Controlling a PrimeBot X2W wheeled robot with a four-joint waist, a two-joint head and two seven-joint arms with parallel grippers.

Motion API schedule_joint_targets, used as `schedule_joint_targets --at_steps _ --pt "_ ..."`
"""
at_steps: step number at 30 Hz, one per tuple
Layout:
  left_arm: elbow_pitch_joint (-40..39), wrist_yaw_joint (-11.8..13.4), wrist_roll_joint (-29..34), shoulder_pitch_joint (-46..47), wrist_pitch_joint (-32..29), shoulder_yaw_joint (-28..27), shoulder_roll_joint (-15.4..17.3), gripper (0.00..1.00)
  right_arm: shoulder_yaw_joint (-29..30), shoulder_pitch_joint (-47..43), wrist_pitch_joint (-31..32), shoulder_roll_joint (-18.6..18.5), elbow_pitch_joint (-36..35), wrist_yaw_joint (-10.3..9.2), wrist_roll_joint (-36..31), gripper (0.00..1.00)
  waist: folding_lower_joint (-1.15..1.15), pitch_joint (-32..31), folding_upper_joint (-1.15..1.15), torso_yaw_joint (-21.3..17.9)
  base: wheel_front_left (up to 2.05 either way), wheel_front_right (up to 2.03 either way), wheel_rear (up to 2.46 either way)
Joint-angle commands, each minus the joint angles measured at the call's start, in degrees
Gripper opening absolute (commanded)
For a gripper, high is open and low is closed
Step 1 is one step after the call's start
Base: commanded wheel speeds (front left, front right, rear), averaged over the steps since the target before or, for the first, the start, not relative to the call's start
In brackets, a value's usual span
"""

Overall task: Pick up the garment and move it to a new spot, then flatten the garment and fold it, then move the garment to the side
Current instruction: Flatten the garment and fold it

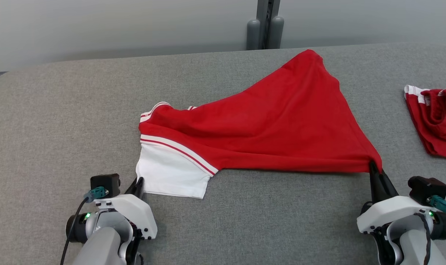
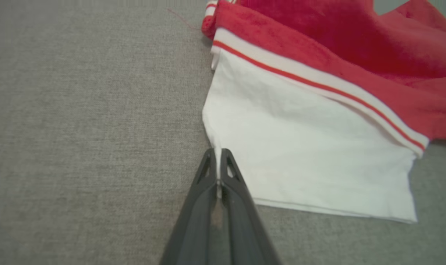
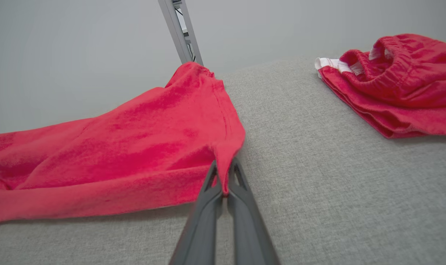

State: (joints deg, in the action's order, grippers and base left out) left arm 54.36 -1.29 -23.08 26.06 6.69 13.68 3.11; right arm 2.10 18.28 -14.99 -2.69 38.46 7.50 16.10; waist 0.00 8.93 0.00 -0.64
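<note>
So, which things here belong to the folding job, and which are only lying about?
In the job: garment, red with white; left gripper, shut on its white corner; right gripper, shut on its red corner.
Lying about: shorts, far right; post, at the back.

Dark tapered left claw (image 1: 140,180) and right claw (image 1: 372,166), white wrist shells (image 1: 127,209), grey forearms (image 1: 99,244) (teal plugs (image 1: 98,192))

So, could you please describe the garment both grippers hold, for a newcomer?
Start at the grey table. Across its middle lies the spread red garment. Unlike the red bundle at the right edge, it has a big white panel.
</note>
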Motion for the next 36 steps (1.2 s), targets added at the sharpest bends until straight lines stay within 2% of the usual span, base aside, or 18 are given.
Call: schedule_joint_targets --at_steps 1,3,8,15,22,29,30,34,36 --pt "-0.2 -0.2 -0.3 0.8 1.0 -0.1 0.1 0.0 0.3 0.1 -0.3 -0.4 -0.5 0.0 0.2 0.0 0.0 -0.2 0.0 0.1 0.0 0.0 0.0" --pt "-1.0 -0.1 -1.4 0.8 3.2 -0.9 0.2 0.0 0.5 -0.4 -0.3 -0.4 -0.9 0.0 1.0 0.0 0.0 -0.5 0.0 0.3 0.0 0.0 0.0" --pt "-5.6 -2.1 -5.9 -0.2 6.6 -2.9 0.0 0.0 0.0 -0.9 -0.3 -0.5 -2.3 0.0 5.8 0.0 0.0 -2.0 0.0 0.9 0.0 0.0 0.0" --pt "-18.4 -3.0 -8.7 -3.1 8.1 -3.1 -0.1 0.0 0.3 -2.4 -0.3 -0.4 -9.5 0.0 10.1 0.0 0.0 -4.9 0.0 1.6 0.0 0.0 0.0" --pt "-37.3 -1.5 -8.1 -7.3 7.7 -3.2 1.1 0.0 0.6 -5.4 0.0 -0.5 -22.8 0.0 12.8 0.0 0.0 -8.0 0.0 1.6 0.0 0.0 0.0" --pt "-58.5 1.0 -8.0 -10.7 4.5 -4.0 3.1 0.0 3.3 -8.8 4.7 -0.4 -39.3 0.0 14.2 0.0 0.0 -9.5 0.0 0.7 0.0 0.0 0.0" --pt "-58.5 1.0 -8.0 -10.7 4.5 -4.0 3.1 0.0 3.3 -8.8 4.7 -0.4 -39.3 0.0 14.2 0.0 0.0 -9.5 0.0 0.7 0.0 0.0 0.0" --pt "-70.8 2.7 -6.9 -11.3 1.9 -4.7 4.8 0.0 5.5 -11.2 8.6 -0.4 -49.0 0.01 15.9 0.0 0.0 -9.0 0.0 -0.1 0.0 0.0 0.0" --pt "-72.6 3.0 -6.9 -11.2 1.3 -4.7 5.1 0.0 6.0 -11.6 9.2 -0.4 -50.5 0.01 15.5 0.0 0.0 -8.8 0.0 -0.2 0.0 0.0 0.0"
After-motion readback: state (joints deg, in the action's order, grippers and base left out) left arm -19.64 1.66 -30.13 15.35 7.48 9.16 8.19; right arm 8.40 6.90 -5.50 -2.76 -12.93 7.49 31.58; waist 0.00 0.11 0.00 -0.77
